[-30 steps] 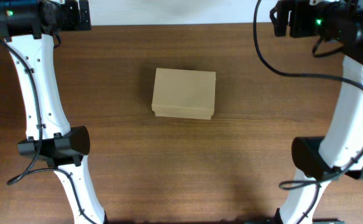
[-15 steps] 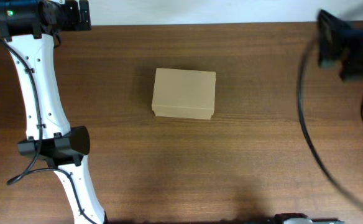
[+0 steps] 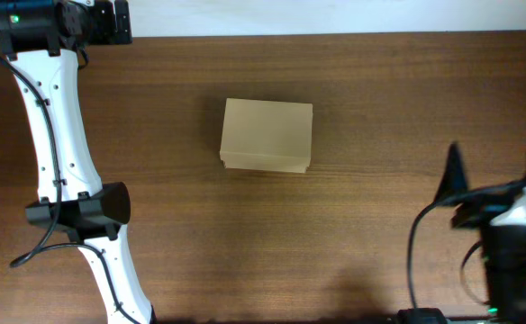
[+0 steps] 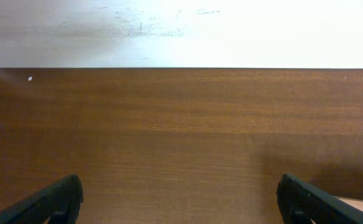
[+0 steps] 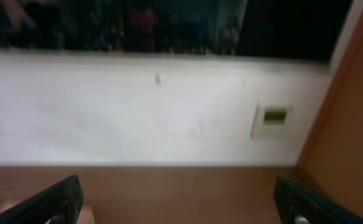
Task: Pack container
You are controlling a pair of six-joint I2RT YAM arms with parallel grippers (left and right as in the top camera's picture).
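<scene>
Overhead, the container [image 3: 267, 135] lies closed, its inside hidden.

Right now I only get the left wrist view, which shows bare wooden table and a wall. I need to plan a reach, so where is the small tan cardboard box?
Observer: In the overhead view, the small tan cardboard box sits alone about mid-table on the brown wooden table, a little nearer the far edge.
Operator: Is it open for packing?
Observer: No, it looks shut. Its top is flat and nothing shows inside.
</scene>
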